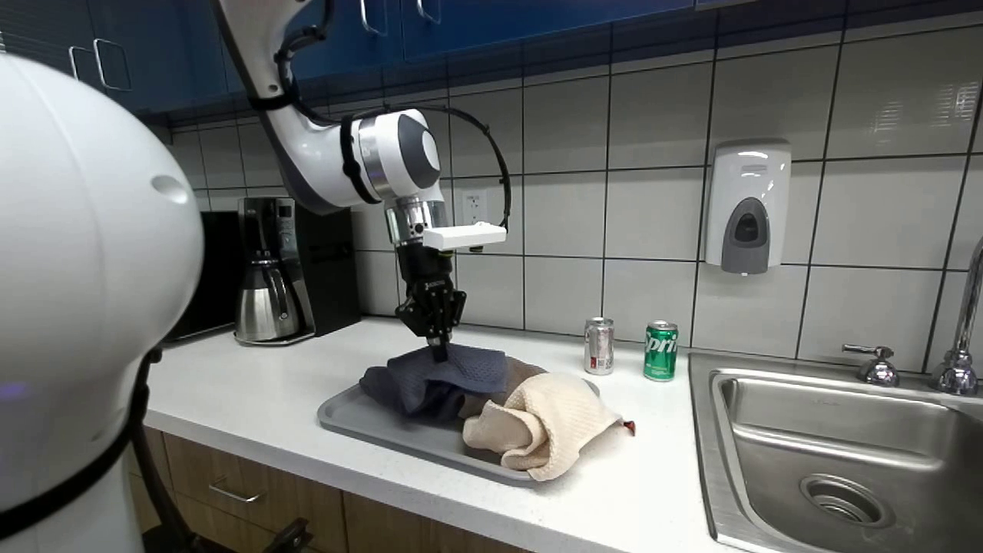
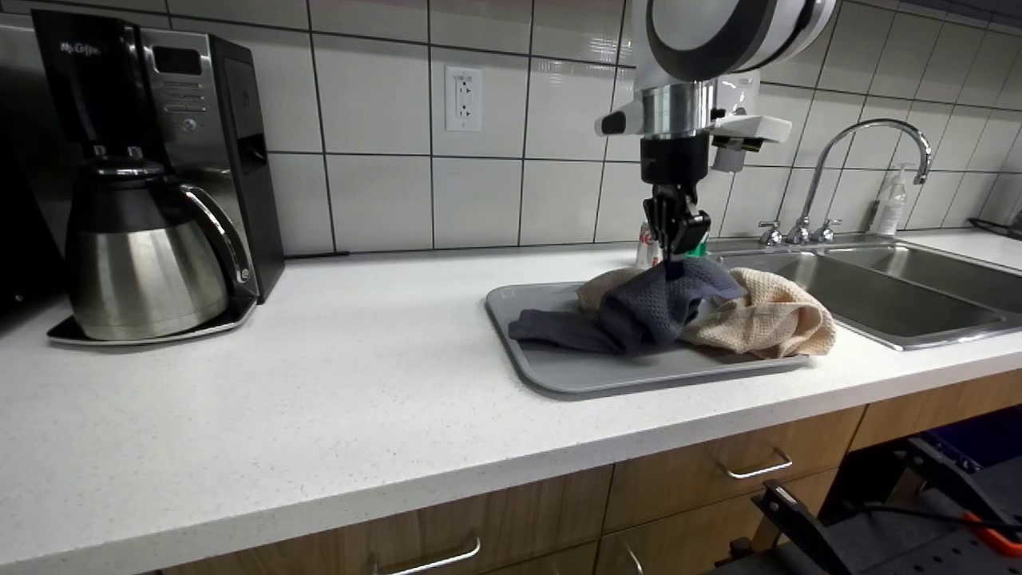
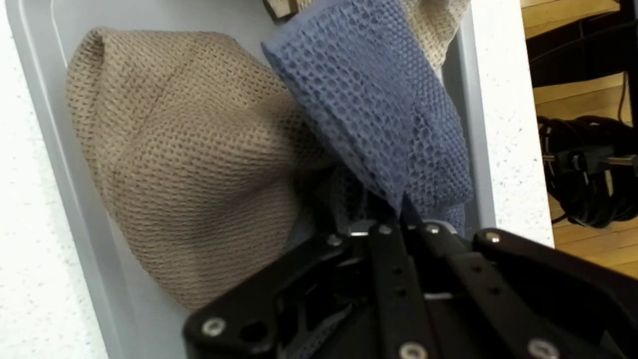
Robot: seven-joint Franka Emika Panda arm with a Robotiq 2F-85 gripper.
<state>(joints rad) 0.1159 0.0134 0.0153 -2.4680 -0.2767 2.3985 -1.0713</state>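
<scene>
Wrist view finds my jaws narrow, pinching a fold of blue cloth (image 3: pixel 359 99); it peaks there probably because that pinch alone props it, the rest slack on the grey tray (image 3: pixel 144 299). Brown cloth (image 3: pixel 184 149) lies at 10 o'clock, cream cloth (image 3: pixel 436 30) at 12.

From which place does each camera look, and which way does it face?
An exterior view: close beside a large white robot part, sink at right, facing the tiled wall; arm and gripper show.
An exterior view: nearer the coffee maker, facing the same wall; the arm's lower end and the gripper show.
Wrist view: on the arm, looking down at the blue cloth and brown cloth; the gripper's fingers show.
Both exterior views share the tray and sink.
</scene>
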